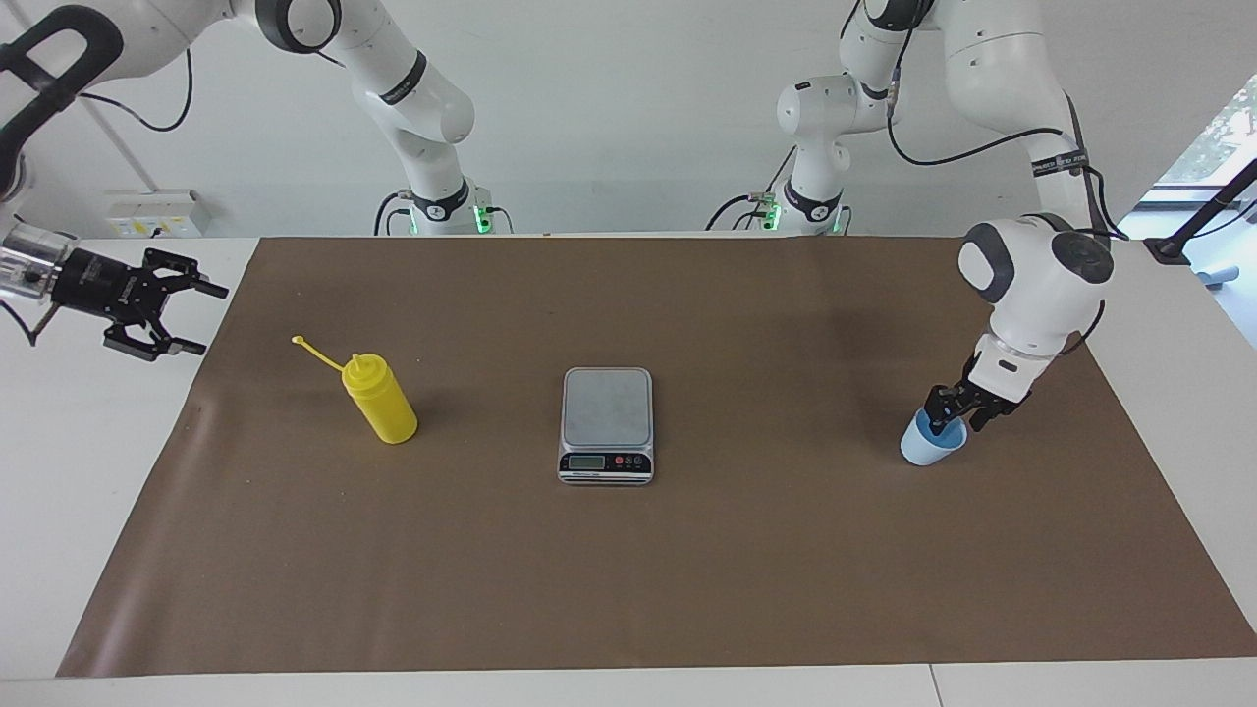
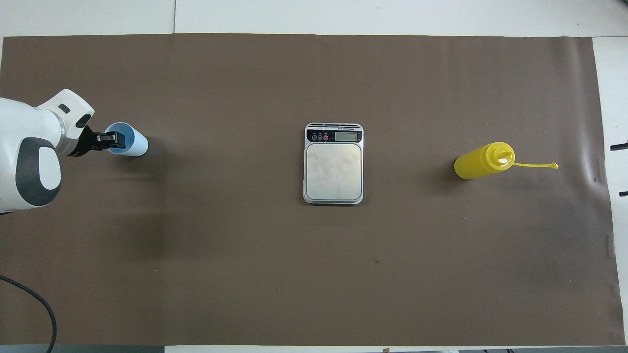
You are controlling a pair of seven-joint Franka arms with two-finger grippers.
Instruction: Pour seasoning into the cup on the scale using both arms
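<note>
The light-blue cup [image 1: 921, 449] [image 2: 139, 145] stands on the mat at the left arm's end of the table. My left gripper [image 1: 949, 420] [image 2: 114, 140] is down at the cup's rim, one finger inside and one outside, still closing on the wall. The yellow seasoning bottle [image 1: 383, 403] [image 2: 478, 163] stands upright toward the right arm's end, cap strap hanging open. The scale [image 1: 607, 405] [image 2: 333, 169] lies mid-table with nothing on it. My right gripper [image 1: 208, 319] [image 2: 620, 169] hangs open over the white table edge, apart from the bottle.
A brown mat [image 1: 687, 570] covers most of the white table [image 1: 88, 442]. The two arm bases [image 1: 442, 206] stand at the robots' edge. The bottle's cap strap [image 1: 316, 353] sticks out toward the right arm's end.
</note>
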